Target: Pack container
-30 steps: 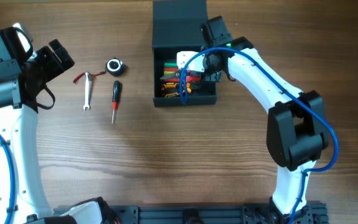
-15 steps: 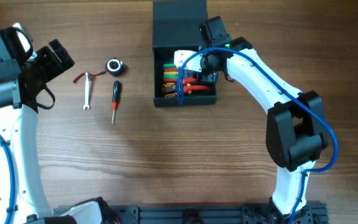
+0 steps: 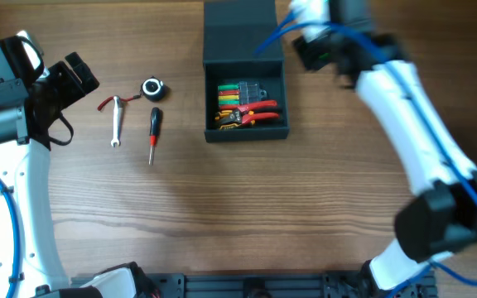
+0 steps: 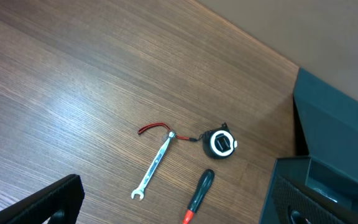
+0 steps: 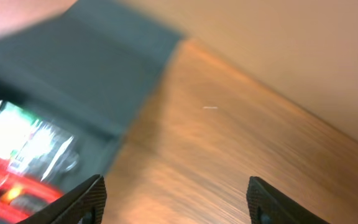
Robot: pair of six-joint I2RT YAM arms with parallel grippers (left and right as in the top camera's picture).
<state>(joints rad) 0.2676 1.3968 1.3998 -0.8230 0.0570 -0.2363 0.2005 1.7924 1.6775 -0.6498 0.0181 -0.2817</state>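
Note:
The container (image 3: pixel 247 134) is a dark box at the table's back centre with its flap lid (image 3: pixel 240 29) folded back. Inside lie red-handled pliers (image 3: pixel 252 111) and a set of coloured-handled tools (image 3: pixel 233 89). My right gripper (image 5: pixel 176 204) is open and empty over bare wood just right of the container (image 5: pixel 73 68), and the whole view is blurred by motion. The right arm (image 3: pixel 396 99) is smeared in the overhead view. My left gripper (image 3: pixel 77 79) is open at the far left, apart from the tools; its fingers (image 4: pixel 51 199) frame the table.
Left of the container lie a small wrench (image 3: pixel 116 122), a red-tipped black-handled screwdriver (image 3: pixel 153 132), a round tape measure (image 3: pixel 152 88) and a red cord (image 3: pixel 106 103). The wrench (image 4: pixel 154 165), tape measure (image 4: pixel 220 143) and screwdriver (image 4: pixel 197 196) show in the left wrist view.
My right gripper has opened, lifted out of the container and swung back and to the right. The pliers now lie uncovered in the box. The left arm has not moved.

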